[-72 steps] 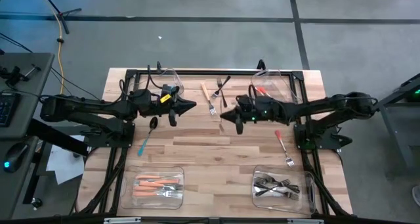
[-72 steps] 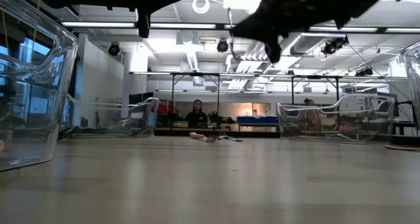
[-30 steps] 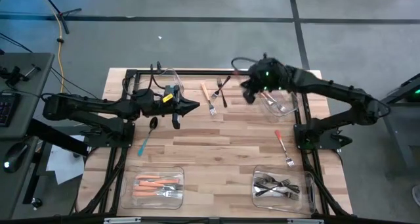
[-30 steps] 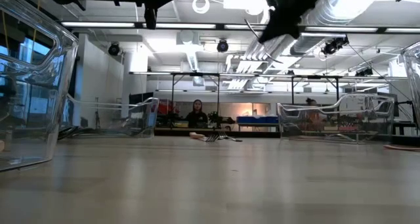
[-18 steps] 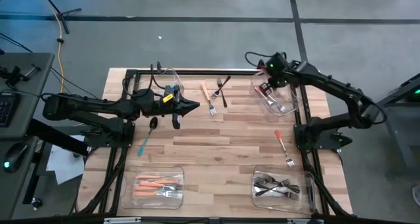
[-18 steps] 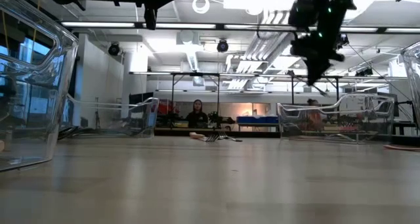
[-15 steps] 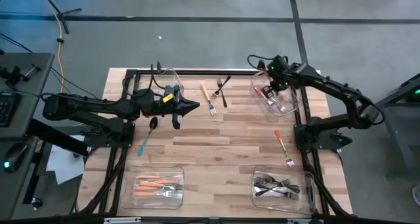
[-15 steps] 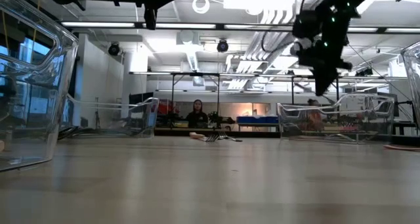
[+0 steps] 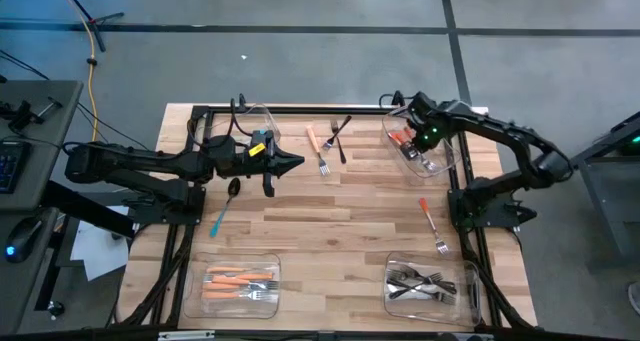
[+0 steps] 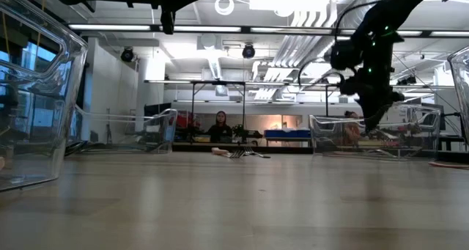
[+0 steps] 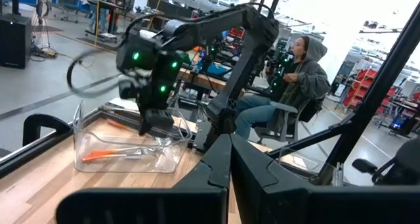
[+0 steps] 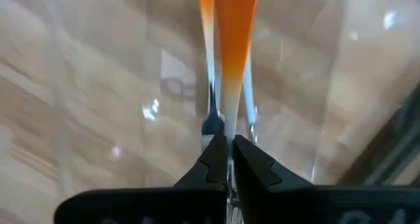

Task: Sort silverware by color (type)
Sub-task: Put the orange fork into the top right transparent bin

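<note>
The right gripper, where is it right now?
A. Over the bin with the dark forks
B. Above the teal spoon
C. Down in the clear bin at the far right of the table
C: the right gripper reaches down into the clear bin at the table's far right, beside a red-orange-handled piece.

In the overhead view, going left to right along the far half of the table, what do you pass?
Left gripper → orange-handled fork → black fork → right gripper lowered into the clear bin holding red-orange pieces.

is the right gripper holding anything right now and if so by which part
Yes: the right gripper is shut on a red-orange-handled utensil, pinching its metal neck just past the handle, over the clear bin.
</note>
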